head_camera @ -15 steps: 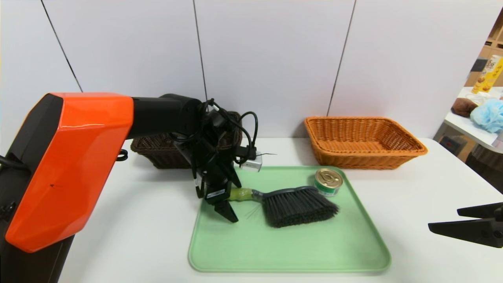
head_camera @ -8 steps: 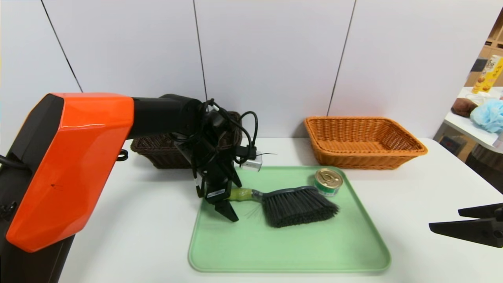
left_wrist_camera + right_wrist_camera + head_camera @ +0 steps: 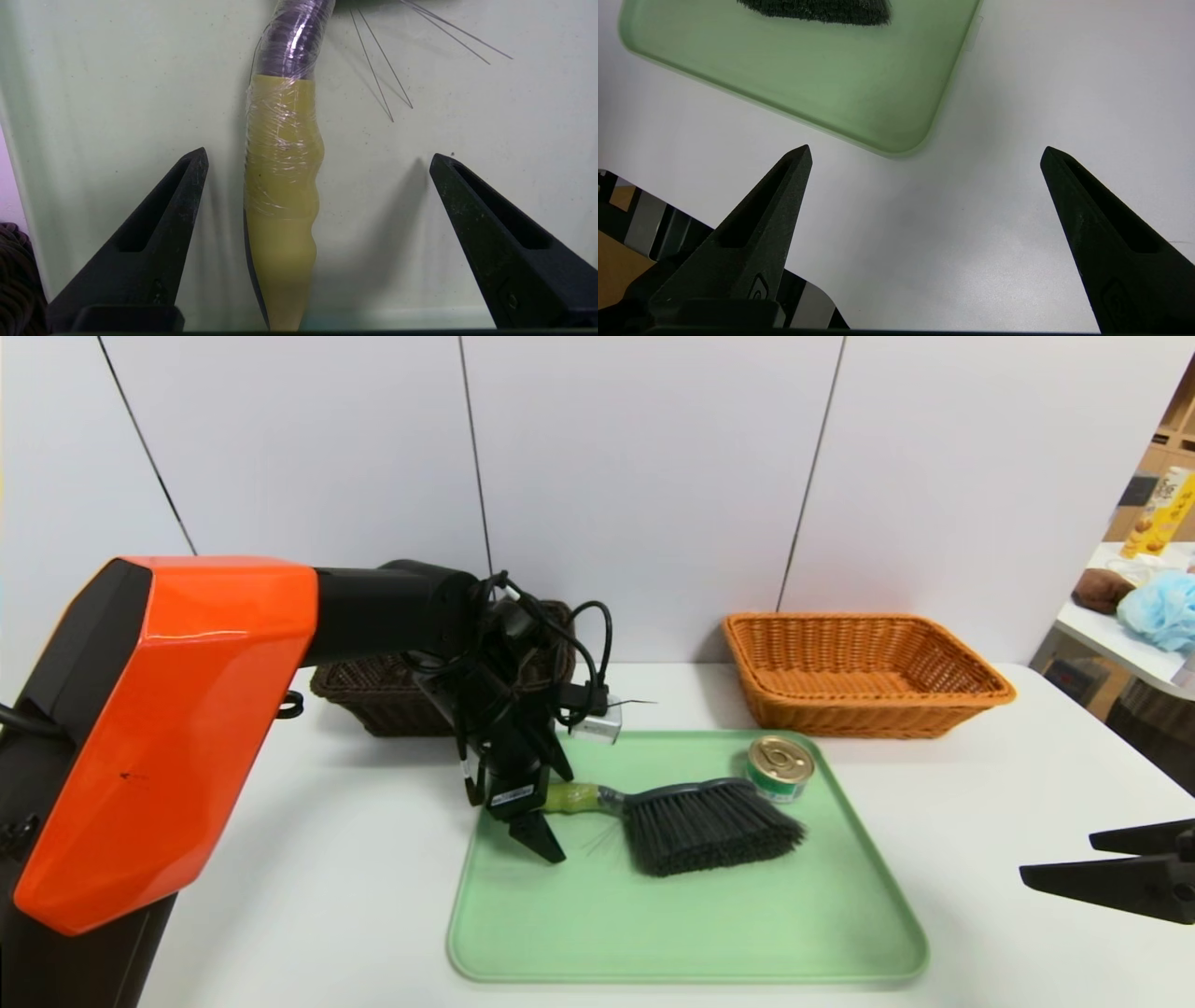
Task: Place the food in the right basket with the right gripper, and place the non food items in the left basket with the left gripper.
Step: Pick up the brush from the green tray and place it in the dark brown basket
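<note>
the brush [image 3: 691,819] is lying flat on the smooth green tray [image 3: 691,933], its stiff black bristles fanning toward 3 o'clock and its rounded yellow-green handle, wrapped in shiny clear film, pointing toward 9 o'clock. the left gripper [image 3: 317,158] is standing over that handle with its pointed black fingers [image 3: 187,186] spread wide, one on each side and not touching it; bare tray is showing in both gaps. the small round tin can [image 3: 780,767] with gold lid is sitting just beside the bristles at 1 o'clock from them. the dark woven left basket [image 3: 373,695] is at 11 o'clock of the tray, partly hidden by the arm, and the orange woven right basket [image 3: 864,672] is at 1 o'clock. the right gripper [image 3: 924,156] is hanging wide open over the bare white table [image 3: 1008,784] at 4 o'clock, off the tray's rounded corner.
</note>
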Controlling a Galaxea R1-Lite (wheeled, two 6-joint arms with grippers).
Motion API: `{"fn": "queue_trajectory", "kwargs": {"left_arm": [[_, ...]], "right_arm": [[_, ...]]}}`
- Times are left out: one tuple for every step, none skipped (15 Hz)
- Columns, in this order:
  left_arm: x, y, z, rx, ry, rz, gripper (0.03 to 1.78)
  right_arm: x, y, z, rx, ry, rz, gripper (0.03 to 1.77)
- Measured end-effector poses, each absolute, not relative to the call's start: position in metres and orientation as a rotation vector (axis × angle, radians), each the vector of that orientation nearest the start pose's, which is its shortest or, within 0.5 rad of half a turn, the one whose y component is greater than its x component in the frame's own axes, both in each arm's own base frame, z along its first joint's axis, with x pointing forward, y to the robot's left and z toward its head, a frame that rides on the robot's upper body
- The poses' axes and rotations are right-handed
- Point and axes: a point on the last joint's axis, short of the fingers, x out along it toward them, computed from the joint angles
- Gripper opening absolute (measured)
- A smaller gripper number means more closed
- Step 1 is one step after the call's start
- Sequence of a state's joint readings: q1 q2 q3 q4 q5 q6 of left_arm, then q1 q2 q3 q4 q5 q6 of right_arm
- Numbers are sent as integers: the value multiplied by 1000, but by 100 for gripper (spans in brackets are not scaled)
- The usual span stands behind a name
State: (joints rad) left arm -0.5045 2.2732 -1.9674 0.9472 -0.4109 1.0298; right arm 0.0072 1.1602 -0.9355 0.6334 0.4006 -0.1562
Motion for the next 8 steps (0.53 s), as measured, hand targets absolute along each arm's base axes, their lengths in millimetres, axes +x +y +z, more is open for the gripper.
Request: {"fn": "queue_trajectory", "kwargs": {"left_arm": [[359, -208, 153, 878, 768, -1380, 169], [359, -208, 153, 878, 769, -1379, 169], [358, -208, 153, 878, 770, -1379, 169], [358, -208, 152, 878, 770, -1380, 169], [358, -208, 152, 877, 771, -1380, 169], [358, -208, 152, 877, 772, -1381, 169], [358, -208, 152, 876, 773, -1381, 169], [358, -208, 152, 875, 774, -1382, 169]], "right_arm": [[133, 10, 234, 25, 814, 447, 170], [133, 10, 233, 25, 815, 447, 170], [133, 10, 234, 25, 814, 447, 170], [133, 10, 234, 25, 814, 447, 170], [133, 10, 234, 25, 814, 446, 170], [133, 10, 233, 25, 814, 445, 170], [133, 10, 234, 26, 814, 445, 170], [133, 10, 234, 26, 814, 445, 170]]}}
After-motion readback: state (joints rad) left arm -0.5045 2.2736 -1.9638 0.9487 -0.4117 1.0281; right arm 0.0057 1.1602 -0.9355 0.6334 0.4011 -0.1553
